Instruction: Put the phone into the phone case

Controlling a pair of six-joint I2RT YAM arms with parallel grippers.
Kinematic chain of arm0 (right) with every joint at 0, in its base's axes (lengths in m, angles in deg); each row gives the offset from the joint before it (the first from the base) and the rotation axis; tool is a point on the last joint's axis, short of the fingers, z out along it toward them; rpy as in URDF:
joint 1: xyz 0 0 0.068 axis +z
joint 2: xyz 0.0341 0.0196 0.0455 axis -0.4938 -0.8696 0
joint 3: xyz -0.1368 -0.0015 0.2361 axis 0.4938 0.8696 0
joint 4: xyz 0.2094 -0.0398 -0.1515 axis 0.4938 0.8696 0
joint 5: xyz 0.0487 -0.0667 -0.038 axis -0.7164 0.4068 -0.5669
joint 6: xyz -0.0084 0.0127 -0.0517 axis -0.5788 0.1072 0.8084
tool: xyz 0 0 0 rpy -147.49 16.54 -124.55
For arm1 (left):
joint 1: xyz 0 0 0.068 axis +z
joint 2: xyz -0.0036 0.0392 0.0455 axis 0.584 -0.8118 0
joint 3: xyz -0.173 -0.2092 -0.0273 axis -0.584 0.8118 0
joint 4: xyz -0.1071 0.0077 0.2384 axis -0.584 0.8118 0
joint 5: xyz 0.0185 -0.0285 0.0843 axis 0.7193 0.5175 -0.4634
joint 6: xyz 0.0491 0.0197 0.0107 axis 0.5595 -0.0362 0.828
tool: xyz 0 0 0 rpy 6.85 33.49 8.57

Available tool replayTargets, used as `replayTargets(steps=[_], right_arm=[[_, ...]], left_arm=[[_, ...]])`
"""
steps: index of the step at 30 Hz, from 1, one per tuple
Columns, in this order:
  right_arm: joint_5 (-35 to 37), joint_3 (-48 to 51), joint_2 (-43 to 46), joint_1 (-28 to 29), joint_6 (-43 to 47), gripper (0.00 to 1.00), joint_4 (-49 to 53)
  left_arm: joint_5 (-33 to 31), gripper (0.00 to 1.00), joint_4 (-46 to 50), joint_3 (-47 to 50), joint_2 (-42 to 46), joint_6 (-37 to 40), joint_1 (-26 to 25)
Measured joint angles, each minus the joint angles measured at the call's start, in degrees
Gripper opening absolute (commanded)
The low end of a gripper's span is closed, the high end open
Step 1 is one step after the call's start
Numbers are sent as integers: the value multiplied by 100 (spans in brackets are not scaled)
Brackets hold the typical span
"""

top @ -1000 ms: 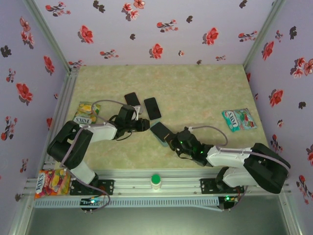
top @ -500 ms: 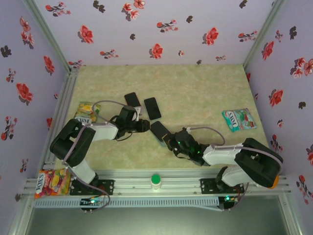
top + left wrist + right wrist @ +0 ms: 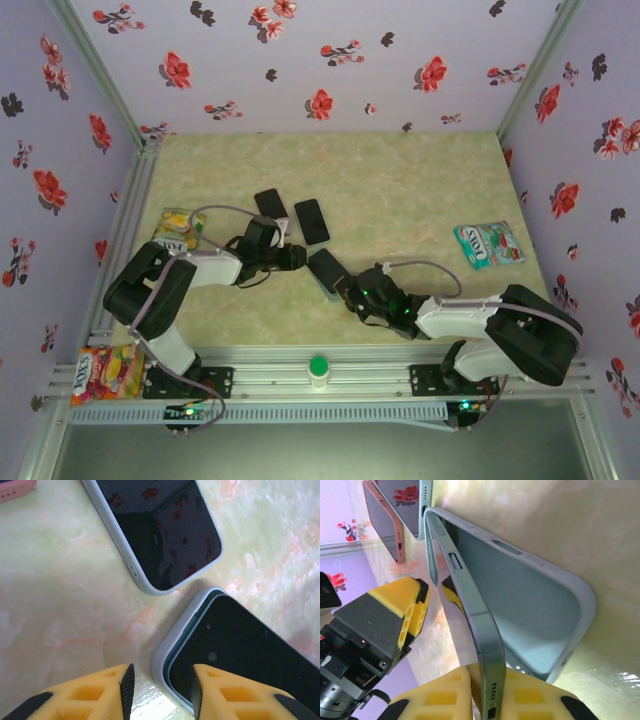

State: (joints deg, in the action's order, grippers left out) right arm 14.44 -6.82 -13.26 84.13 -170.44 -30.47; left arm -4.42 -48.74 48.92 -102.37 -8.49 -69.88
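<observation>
Phone point(image 3: 470, 605) stood tilted at the middle of the table point(image 3: 420, 180), far end seated in the case point(image 3: 520, 605), near end pinched in the right jaws, left jaws open astride the case corner, so pressing down evenly while steadying the case seemed wise; packet point(image 3: 488, 245) lettering was unreadably small.

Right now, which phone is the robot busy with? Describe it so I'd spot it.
Look at the middle of the green table, where three phones lie. It is the nearest phone, between the left gripper and right gripper. Unlike the two flat ones behind, it sits half-lifted out of a pale blue case.
</observation>
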Motion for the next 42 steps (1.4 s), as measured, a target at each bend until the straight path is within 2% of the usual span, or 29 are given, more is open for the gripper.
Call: replayTargets(steps=[6,24,30,42], right_arm=[[-39,-2,-122,15,-20,23,214],[-61,-201,-291,22,-20,20,433],[-63,-249,-339,22,-20,26,474],[-127,-380,-496,22,-20,31,474]], left_arm=[[-42,38,2,0,2,35,0],[-271,41,-7,-13,-114,149,2],[-297,41,0,-39,-136,151,2],[-297,41,2,-39,-136,166,2]])
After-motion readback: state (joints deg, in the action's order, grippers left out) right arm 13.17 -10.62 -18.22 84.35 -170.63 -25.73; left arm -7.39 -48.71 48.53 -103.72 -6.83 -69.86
